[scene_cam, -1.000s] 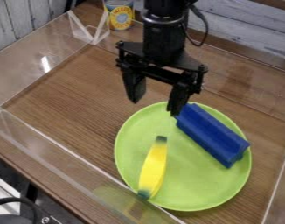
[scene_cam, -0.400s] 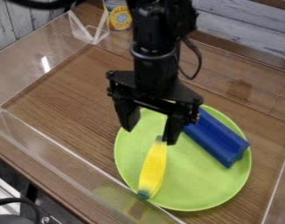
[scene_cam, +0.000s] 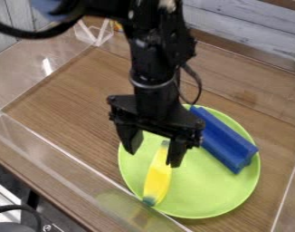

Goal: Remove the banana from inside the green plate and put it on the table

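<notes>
The yellow banana lies in the near left part of the lime-green plate, its upper end visible between my gripper's fingers. My gripper points straight down over that upper end, open, one finger on the left and one finger on the right, with nothing held between them. The brown wood-grain table carries the plate.
A blue block rests on the right side of the plate, close to my right finger. Clear acrylic walls run along the table's near left and front edges. A yellow container stands at the back.
My gripper has come down and toward the camera, from above the plate's far edge to just over the banana's upper end. It stays open. Banana and block have not moved.
</notes>
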You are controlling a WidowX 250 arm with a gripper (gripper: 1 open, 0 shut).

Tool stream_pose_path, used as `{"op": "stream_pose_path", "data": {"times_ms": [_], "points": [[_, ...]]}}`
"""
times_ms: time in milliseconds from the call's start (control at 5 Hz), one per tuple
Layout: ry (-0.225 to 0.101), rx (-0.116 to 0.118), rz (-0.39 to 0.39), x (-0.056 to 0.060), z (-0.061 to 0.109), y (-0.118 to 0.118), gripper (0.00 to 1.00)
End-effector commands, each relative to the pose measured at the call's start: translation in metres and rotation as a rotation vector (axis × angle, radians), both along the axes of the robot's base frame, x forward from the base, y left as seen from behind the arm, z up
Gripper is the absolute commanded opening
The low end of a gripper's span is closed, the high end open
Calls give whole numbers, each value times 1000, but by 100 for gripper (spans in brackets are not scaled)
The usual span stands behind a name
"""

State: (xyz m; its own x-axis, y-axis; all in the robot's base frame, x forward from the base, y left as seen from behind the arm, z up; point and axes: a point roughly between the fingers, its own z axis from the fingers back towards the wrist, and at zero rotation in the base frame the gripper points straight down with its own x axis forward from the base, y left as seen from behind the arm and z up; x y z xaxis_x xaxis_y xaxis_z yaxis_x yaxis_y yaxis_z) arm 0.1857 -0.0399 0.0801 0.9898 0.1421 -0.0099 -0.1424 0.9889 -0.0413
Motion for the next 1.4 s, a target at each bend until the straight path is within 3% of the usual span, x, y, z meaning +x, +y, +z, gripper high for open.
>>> {"op": "stream_pose_path", "data": {"times_ms": [0,600,1200], "points": [[-20,-7,0,1,-8,-2,100],[-18,-14,0,1,-28,0,100],[-17,-30,-10,3,-34,0,100]]}}
